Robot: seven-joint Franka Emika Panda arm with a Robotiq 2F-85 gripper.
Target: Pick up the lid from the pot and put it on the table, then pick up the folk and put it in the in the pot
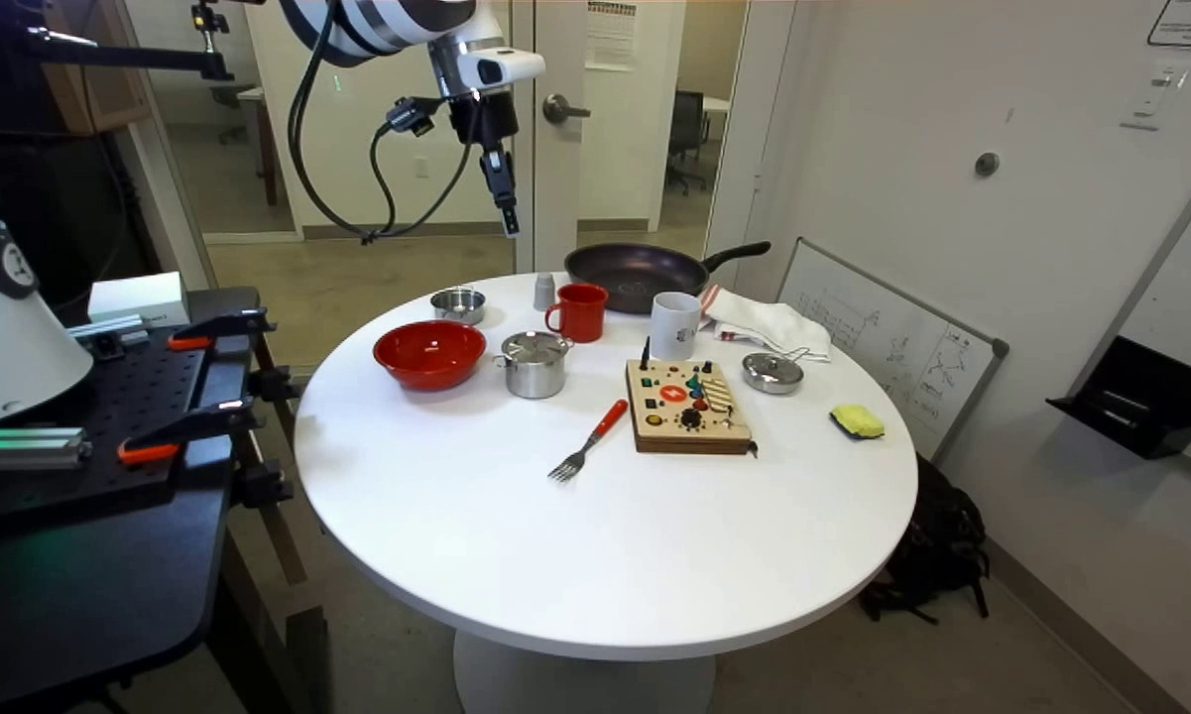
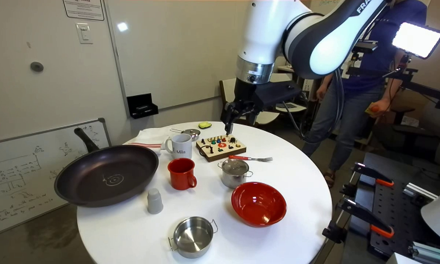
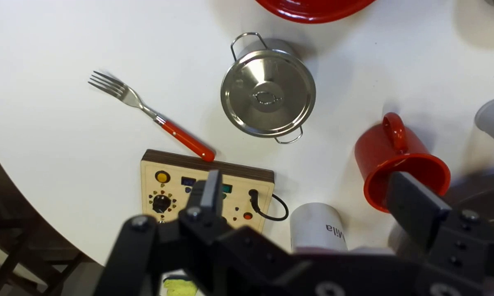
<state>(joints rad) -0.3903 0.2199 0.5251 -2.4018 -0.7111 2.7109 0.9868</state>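
Lid — handle clear only in wrist view.

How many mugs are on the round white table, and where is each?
2: a red mug between the lidded pot and the black frying pan, and a white mug beside the wooden switch board. Both show in all three views; none seems hidden.

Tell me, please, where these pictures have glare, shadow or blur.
In the wrist view, a bright sheen on the lid, a soft shadow beside the pot, and the gripper somewhat out of focus; in an exterior view, the lamp burnt out to white, a bright spot on the wall whiteboard, small glints in the red bowl.
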